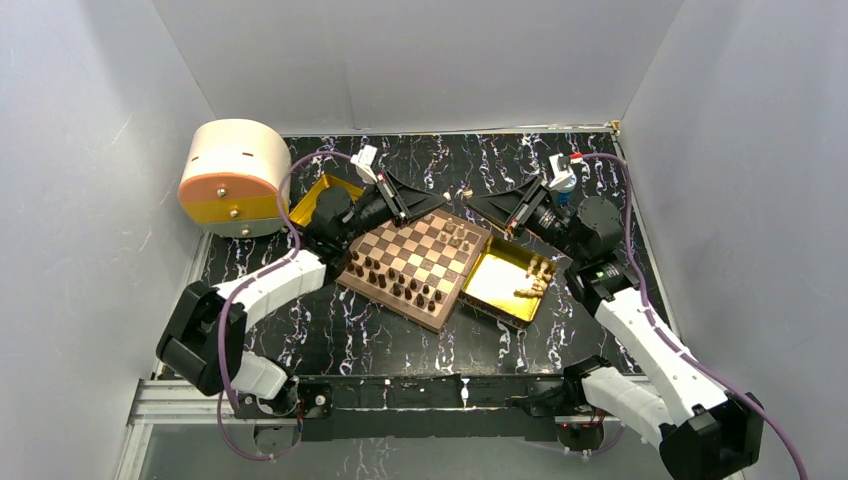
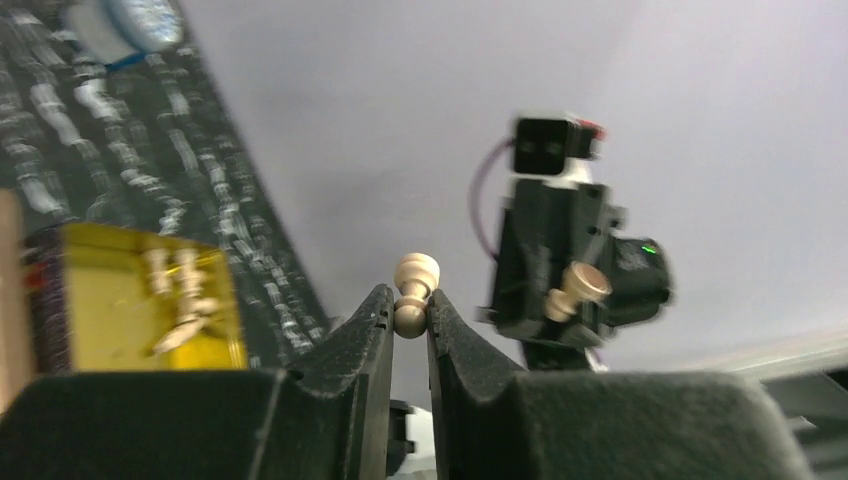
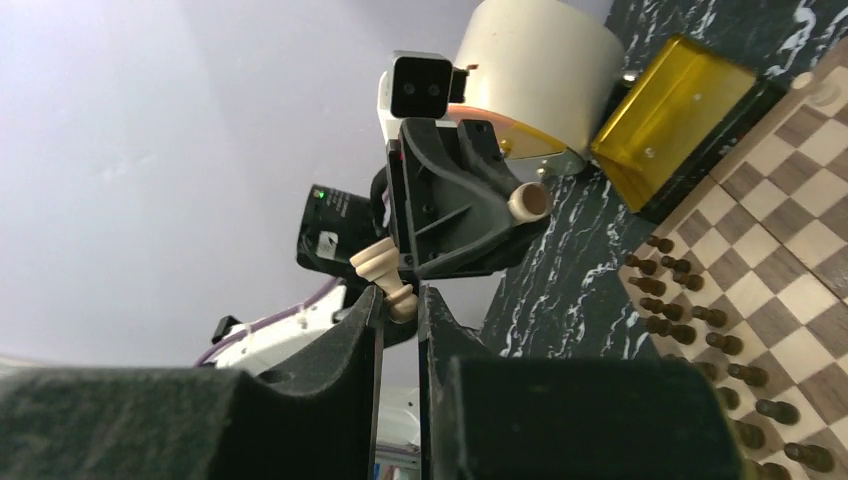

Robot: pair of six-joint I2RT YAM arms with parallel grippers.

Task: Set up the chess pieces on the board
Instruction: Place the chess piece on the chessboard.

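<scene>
Closest to the arm bases, the dark brown pieces (image 1: 395, 280) fill two rows along the lower-left side of the board (image 1: 420, 262), which sits on the black marbled counter (image 1: 330, 330). Lower right of it, a gold tray (image 1: 490, 280) holds loose tan pieces (image 1: 535, 282), and a few tan ones (image 1: 455, 235) stand on the board's upper-right rows.

Further back, the left claw (image 2: 408, 300) is clamped on a tan chessman (image 2: 413, 285), and the right claw (image 3: 400, 295) is pinching another tan chessman (image 3: 385, 275), this one tilted. Both hover by the board's far corner, tips facing each other but apart.

The open tan squares lie below them and toward the bottom of the frame. Both chessmen poke out past the fingertips, more sideways than upright, so I'd guess the wrists need to tip down. The left claw looks nearer those rows.

Furthest back, at upper left, are a second gold tray (image 1: 318, 195) and a round cream-and-orange container (image 1: 230, 170).
</scene>
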